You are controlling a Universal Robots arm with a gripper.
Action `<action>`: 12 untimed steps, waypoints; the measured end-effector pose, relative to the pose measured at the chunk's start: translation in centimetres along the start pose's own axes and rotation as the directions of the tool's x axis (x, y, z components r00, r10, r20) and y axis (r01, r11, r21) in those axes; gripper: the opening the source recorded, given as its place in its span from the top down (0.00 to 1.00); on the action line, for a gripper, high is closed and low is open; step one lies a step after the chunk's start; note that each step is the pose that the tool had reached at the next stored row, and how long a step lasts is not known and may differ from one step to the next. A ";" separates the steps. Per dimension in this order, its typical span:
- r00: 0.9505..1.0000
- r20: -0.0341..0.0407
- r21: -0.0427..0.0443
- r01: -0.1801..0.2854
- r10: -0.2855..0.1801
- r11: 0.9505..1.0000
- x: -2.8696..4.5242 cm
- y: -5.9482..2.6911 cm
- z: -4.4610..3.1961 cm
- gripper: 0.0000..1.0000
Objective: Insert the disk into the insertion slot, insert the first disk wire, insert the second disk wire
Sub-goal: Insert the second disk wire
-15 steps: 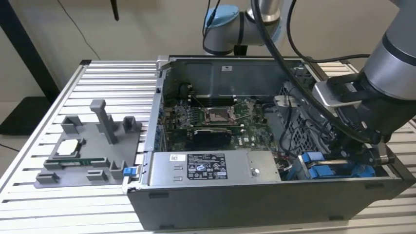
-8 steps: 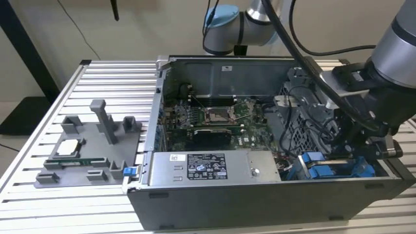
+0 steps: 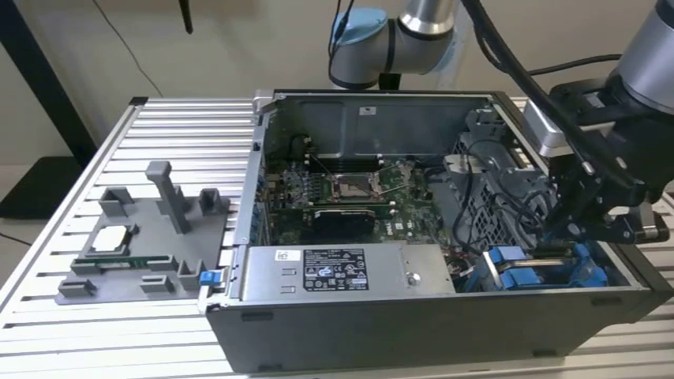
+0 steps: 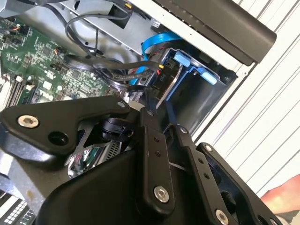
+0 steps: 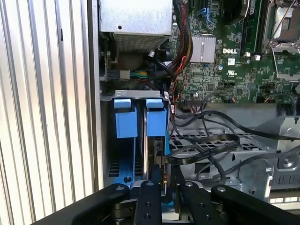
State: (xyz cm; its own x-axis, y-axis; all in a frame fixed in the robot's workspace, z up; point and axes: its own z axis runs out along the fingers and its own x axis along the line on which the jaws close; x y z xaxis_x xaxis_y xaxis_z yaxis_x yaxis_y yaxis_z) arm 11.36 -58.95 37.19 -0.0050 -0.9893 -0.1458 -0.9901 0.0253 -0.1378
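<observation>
At the corner of the computer case (image 3: 443, 316), I see my gripper (image 5: 164, 187) with jaws clenched on the edge of the disk (image 5: 151, 154), which stands in its blue bay, so insertion seems underway and needs careful, straight pushing.

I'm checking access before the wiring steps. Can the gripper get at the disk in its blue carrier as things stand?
Probably yes. The gripper already sits right over the disk in the blue carrier, with open space above the bay. Black cables crowd one side but do not cross it.
</observation>
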 end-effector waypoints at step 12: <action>1.000 0.010 -0.001 -0.001 0.001 1.000 -0.09 -0.09 -0.61 0.00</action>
State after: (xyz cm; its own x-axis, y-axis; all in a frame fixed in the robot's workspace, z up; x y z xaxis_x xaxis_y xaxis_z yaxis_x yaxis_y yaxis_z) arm 11.37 -58.95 37.81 -0.0051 -0.9878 -0.1554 -0.9903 0.0266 -0.1367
